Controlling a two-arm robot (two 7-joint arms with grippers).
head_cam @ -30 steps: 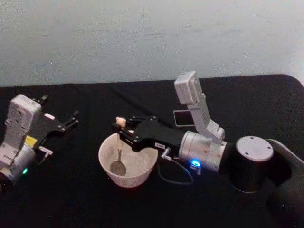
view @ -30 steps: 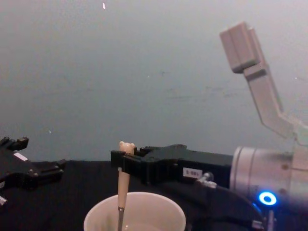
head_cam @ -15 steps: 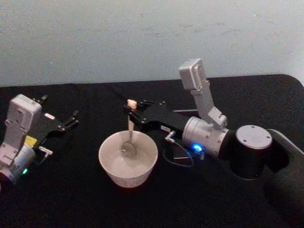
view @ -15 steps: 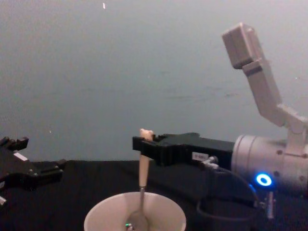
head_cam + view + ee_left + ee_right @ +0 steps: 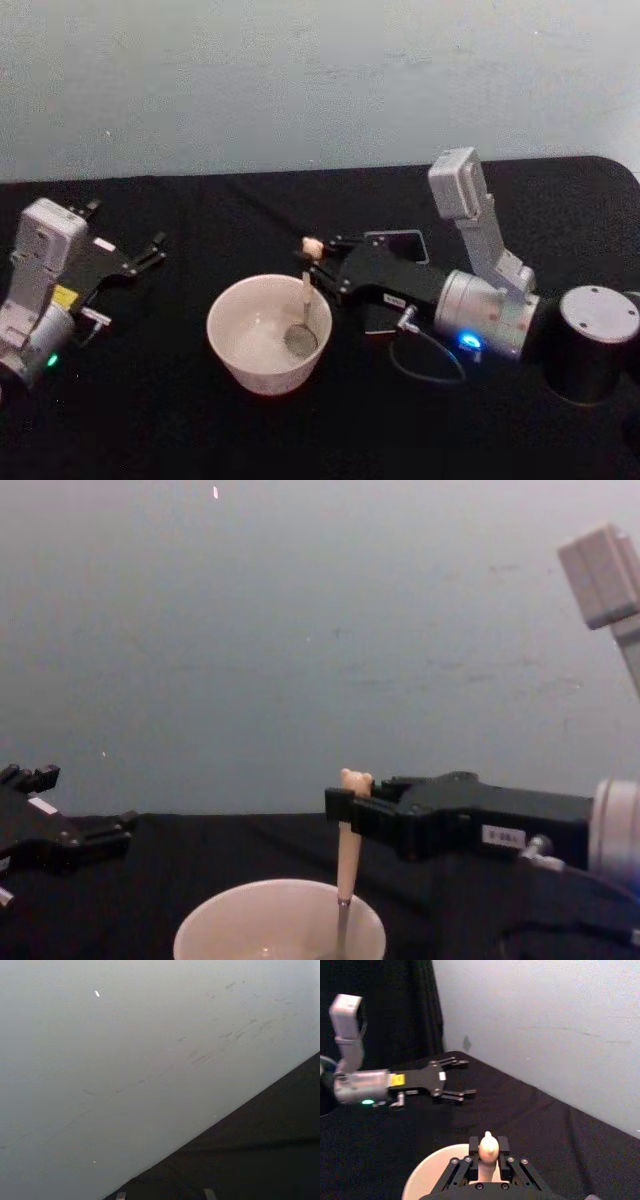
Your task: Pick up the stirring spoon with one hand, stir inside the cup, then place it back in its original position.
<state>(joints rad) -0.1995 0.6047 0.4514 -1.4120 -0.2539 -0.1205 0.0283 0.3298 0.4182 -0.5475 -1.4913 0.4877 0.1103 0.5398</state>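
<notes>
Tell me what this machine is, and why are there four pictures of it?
It is a robot with two arms, and each arm ends in a hand. The pictures come from four cameras at the same moment: one on its head looking down, one on its chest looking across the table, and one on each wrist. On the black table sits a round cream cup. The right hand is shut on the stirring spoon, holding it upright by its beige handle with the little bear head on top, and the shiny end is down inside the cup. Behind that hand is a flat dark object lying on the table. The left hand rests open off to the left side, holding nothing.
</notes>
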